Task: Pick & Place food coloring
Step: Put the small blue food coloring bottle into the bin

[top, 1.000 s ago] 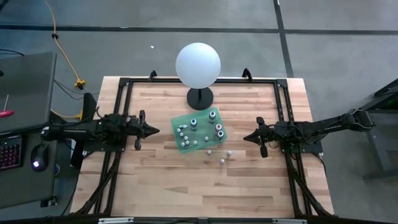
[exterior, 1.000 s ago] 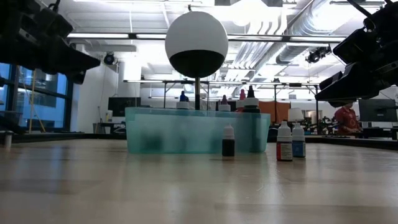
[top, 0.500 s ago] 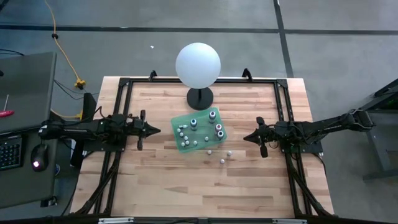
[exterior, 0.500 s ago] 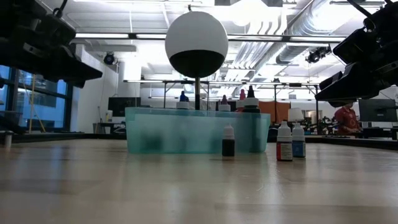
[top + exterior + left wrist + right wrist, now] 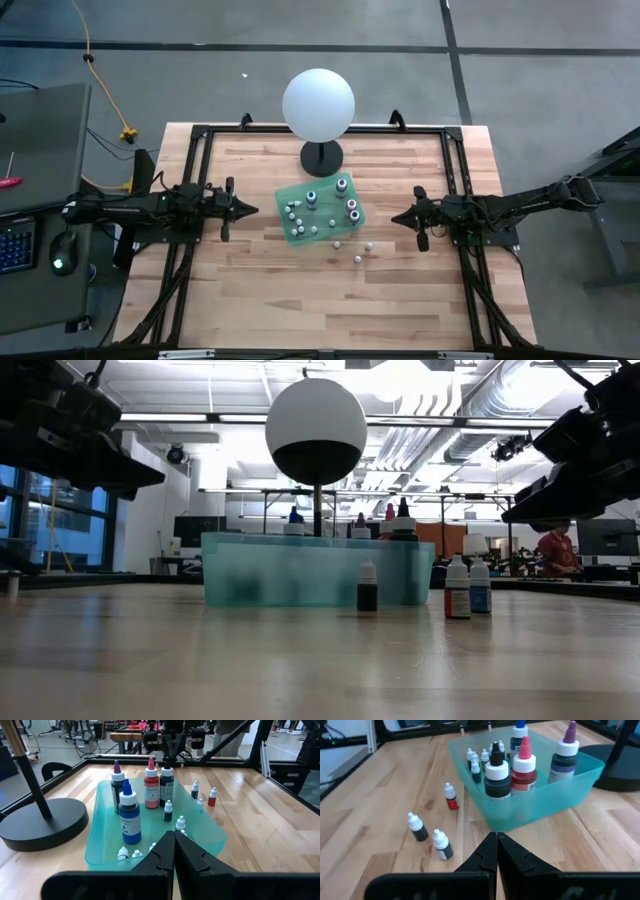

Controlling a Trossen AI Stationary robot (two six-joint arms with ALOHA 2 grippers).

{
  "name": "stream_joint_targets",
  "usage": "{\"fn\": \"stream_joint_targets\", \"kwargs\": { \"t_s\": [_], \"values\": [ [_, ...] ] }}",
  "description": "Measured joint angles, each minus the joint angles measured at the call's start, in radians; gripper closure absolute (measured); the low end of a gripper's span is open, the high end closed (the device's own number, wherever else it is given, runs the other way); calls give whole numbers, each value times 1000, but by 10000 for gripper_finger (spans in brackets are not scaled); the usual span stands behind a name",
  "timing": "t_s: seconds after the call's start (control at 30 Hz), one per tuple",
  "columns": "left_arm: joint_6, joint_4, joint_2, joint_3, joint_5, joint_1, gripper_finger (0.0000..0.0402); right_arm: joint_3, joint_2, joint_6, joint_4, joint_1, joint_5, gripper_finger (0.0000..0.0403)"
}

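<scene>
Food coloring bottles (image 5: 434,833) stand untouched beside the teal tray (image 5: 297,192); left gripper (image 5: 250,210) and right gripper (image 5: 394,220) closed, empty.

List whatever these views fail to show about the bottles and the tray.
- High view: bottle colours in the green tray are too small to tell.
- Low view: the tray's frosted wall hides the small bottles inside; only taller tops clear the rim.
- Left wrist view: the shut left gripper covers the tray's near edge in the middle.
- Right wrist view: the shut right gripper blocks the table just ahead; labels are unreadable.
</scene>
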Motion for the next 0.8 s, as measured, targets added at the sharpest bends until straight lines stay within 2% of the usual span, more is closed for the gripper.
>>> {"fn": "stream_joint_targets", "kwargs": {
  "t_s": [0.13, 0.27, 0.4, 0.47, 0.63, 0.8],
  "values": [
    [0, 2, 0, 0, -1, 0, 402, 0, 0, 63, 1, 0, -17, 400],
    [0, 3, 0, 0, -1, 0, 402, 0, 0, 138, 21, 0, -86, 400],
    [0, 4, 0, 0, -1, 0, 402, 24, 0, 77, 5, 0, -172, 400],
    [0, 5, 0, 0, -1, 0, 401, 78, 0, 48, -80, 1, -173, 400],
    [-1, 6, 0, 0, -2, 0, 401, 304, 25, -46, -444, 1, -94, 400],
    [-1, 6, 0, 0, -2, 0, 401, 521, 98, -19, -617, 0, -32, 396]
  ]
}}
